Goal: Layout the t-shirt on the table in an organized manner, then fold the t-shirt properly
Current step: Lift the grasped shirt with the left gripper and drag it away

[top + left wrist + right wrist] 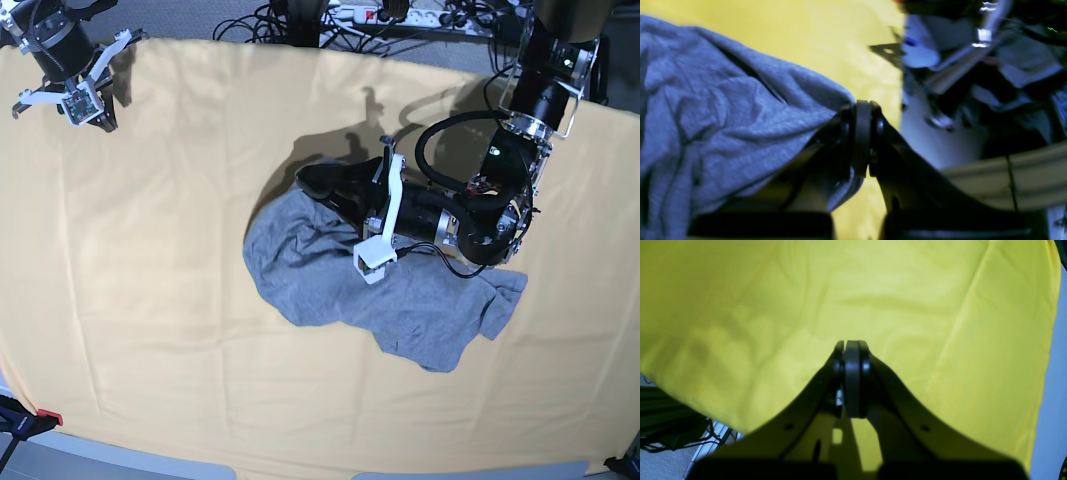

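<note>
Pinching a fold of the t-shirt [723,116], the left gripper [863,140] has its jaws pressed together on grey cloth at the garment's far edge; in the left wrist view the fabric spreads away to one side of the jaws and a bit of it shows between the two fingers below the pads. In the base view the t-shirt [400,290] lies crumpled a little to that view's right of the desk's middle, its long axis slanting from the far bunched end down to a sleeve or corner at the near end on that view's right. No lettering shows; only the plain grey side is up. The left gripper [330,185] sits at the far bunched end, raised well above the desk, so the shirt runs from the jaws toward the near edge of the desk [150,300]. The right gripper [75,85] hangs well apart, over the far corner on that view's left, and its wrist view shows the right gripper [852,380] with jaws closed on nothing, bare yellow cover beneath. Judgement: the left arm is much the nearer, and spreading the shirt flat likely turns on drawing this pinched edge away from the heap. Count: one t-shirt, one desk, two grippers.
</note>
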You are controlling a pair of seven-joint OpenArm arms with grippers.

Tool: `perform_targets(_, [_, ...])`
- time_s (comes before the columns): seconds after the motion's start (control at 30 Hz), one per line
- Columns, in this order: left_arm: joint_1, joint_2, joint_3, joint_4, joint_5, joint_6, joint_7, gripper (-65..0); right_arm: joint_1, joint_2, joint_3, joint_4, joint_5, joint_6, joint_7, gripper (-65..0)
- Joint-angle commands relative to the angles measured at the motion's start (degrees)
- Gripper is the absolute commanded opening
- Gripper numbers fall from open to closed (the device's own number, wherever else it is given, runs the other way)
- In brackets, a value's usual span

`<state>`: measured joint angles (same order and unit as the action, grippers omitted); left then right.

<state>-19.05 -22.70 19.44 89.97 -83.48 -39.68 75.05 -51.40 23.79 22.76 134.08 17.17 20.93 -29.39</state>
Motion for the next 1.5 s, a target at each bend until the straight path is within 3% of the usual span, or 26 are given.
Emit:
perform_targets(0.0, [-1.3, -0.2, -0.4, 1.7, -1.5, -0.3, -1.0, -65.0, -0.3, 0.5, 0.5, 0.9, 0.4, -0.4, 1.1, -65.0])
perform_targets(0.2, [-1.7, 0.2, -0.4, 5.4, -1.5, -0.3, -1.3, -65.0, -0.3, 0.5, 0.5, 0.9, 0.4, -0.4, 1.1, -65.0])
perform_targets(0.43, [-1.3, 5.5, 4.3, 5.4, -1.5, -0.3, -1.3, -65.0, -0.3, 0.5, 0.5, 0.9, 0.4, -0.4, 1.1, -65.0])
perform_targets(0.67, [-1.3, 9.5, 14.8, 5.4, 7.7, -0.3, -1.5, -65.0, -0.3, 0.5, 0.5, 0.9, 0.4, -0.4, 1.1, -65.0])
perform_targets(1.03, [-1.3, 9.7, 23.3, 5.4, 10.9, -0.3, 2.1, -65.0, -0.3, 0.5, 0.5, 0.9, 0.4, -0.4, 1.1, -65.0])
perform_targets(1.17, [-1.3, 9.7, 24.5, 5.4, 13.9, -0.3, 1.6, -65.0, -0.3, 0.5, 0.5, 0.9, 0.4, -0.4, 1.1, -65.0])
perform_targets(1.27, [-1.3, 9.7, 23.5, 5.4, 16.1, -0.3, -1.7, -65.0, -0.3, 0.5, 0.5, 0.9, -0.8, -0.4, 1.1, -65.0])
perform_targets(1.47, [-1.3, 9.7, 16.7, 5.4, 13.0, -0.3, -4.7, -27.8, -0.3, 0.5, 0.5, 0.9, -1.6, -1.5, 1.1, -65.0])
